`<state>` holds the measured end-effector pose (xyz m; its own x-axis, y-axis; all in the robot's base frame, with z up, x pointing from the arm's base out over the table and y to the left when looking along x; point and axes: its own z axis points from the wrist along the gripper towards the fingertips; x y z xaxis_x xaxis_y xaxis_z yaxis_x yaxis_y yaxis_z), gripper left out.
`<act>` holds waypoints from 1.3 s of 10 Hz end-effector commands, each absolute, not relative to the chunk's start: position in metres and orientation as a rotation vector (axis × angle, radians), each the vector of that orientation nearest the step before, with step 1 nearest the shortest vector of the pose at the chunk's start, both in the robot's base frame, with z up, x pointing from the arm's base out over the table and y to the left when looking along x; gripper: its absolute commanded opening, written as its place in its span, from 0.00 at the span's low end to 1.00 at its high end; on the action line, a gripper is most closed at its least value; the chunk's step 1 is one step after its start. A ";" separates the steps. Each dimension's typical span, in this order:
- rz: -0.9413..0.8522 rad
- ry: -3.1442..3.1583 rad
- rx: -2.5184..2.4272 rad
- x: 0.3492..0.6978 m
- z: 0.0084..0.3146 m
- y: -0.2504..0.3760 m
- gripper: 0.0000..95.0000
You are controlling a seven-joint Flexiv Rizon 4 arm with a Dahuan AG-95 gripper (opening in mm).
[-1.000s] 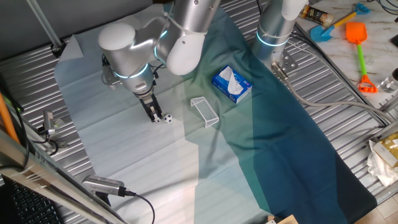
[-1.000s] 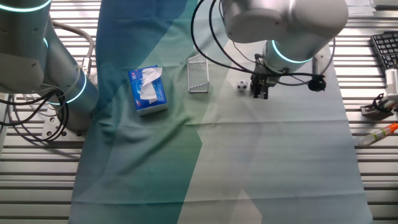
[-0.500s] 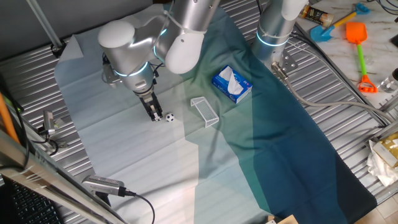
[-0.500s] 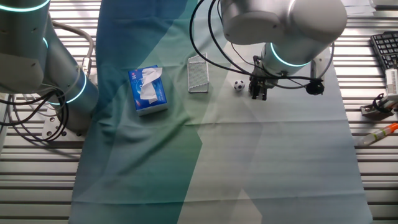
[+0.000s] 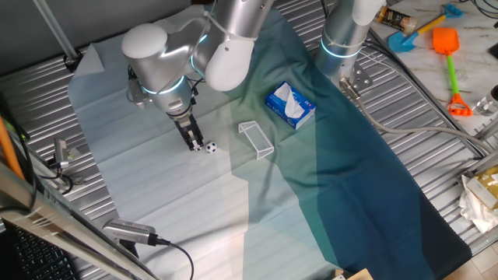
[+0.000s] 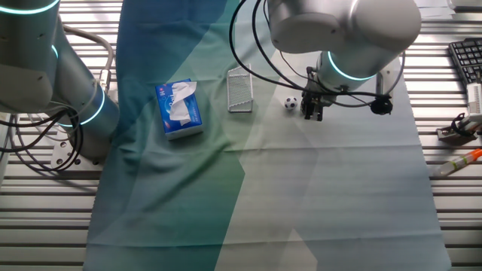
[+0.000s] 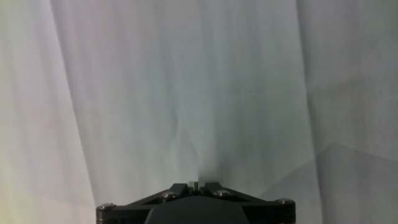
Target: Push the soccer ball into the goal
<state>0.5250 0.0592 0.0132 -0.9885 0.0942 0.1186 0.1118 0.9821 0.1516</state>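
Your gripper (image 5: 193, 145) stands tip-down on the pale cloth (image 5: 179, 202), fingers pressed together with nothing between them; the hand view shows only its closed tips (image 7: 195, 185) against bare fabric. The soccer ball (image 5: 211, 146) sits on the cloth just beside the gripper, on the side facing the goal (image 5: 256, 139); whether they touch, you cannot tell. In the other fixed view the soccer ball (image 6: 290, 104) lies between the goal (image 6: 239, 90) and the gripper (image 6: 309, 114), near the gripper and well apart from the goal. The tissue box (image 5: 289, 105) lies just beyond the goal.
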 end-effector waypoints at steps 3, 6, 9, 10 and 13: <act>-0.227 -3.030 -0.173 0.525 0.013 0.059 0.00; -0.223 -3.013 -0.153 0.525 0.013 0.059 0.00; -0.219 -3.008 -0.142 0.525 0.013 0.059 0.00; -0.220 -3.006 -0.143 0.525 0.013 0.059 0.00; -0.222 -2.992 -0.144 0.525 0.013 0.059 0.00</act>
